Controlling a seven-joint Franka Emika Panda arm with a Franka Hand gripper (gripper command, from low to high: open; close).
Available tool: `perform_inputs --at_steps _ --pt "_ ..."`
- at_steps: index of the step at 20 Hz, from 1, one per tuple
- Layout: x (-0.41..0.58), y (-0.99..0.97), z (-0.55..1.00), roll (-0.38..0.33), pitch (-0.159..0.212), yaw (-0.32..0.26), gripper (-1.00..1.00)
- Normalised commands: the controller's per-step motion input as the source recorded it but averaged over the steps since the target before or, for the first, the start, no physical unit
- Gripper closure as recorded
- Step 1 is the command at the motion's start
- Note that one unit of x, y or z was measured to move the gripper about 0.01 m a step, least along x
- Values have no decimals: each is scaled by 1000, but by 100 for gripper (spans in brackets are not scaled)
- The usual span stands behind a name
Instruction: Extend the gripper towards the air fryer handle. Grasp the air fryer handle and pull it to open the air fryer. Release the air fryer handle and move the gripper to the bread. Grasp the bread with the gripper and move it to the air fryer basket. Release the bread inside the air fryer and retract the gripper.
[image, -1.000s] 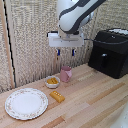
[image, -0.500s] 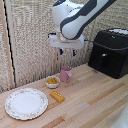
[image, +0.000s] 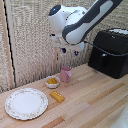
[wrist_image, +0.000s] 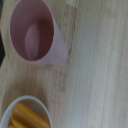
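**Arm drifting toward fryer, nothing grasped yet**

Since the earlier frames the arm has shifted a little toward the exterior view's right, i.e. toward the air fryer (image: 110, 53); the objects on the tabletop (image: 95, 102) look unmoved.

Pincer (image: 70, 50): hangs high above the tabletop, pointing down. Fingers are small and dark in the exterior view and not visible at the wrist, but they're spread wide apart. Nothing seems to hang from it.

Air fryer handle (image: 104, 58): off to the side of the pincer, well apart and lower, on the fryer's front face. Air fryer basket (image: 104, 62) looks fully seated, so the drawer reads as closed. My read: step one, the approach, is underway. The handle faces out over open tabletop, which leaves room for a straight pull.

Bread (image: 57, 96): lies flat on the tabletop, well below the pincer and on the side away from the fryer, untouched. It sits apart from its neighbours, so a top-down grab should be clean later.

Other items:
- pink cup (wrist_image: 36, 34) almost directly under the pincer, upright, empty per wrist view
- white bowl (wrist_image: 25, 116) with orange-yellow bits just beside the cup
- patterned plate (image: 26, 103) farthest out, beyond the bread

Risk: the cup sits under the current path; staying high while crossing avoids clipping it.
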Motion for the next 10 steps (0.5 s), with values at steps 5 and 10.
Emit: perform_inputs --at_steps 5,10 --pt "0 -466 -279 -215 -96 -78 -100" --pt "0 -542 -272 -78 -57 -51 -100"
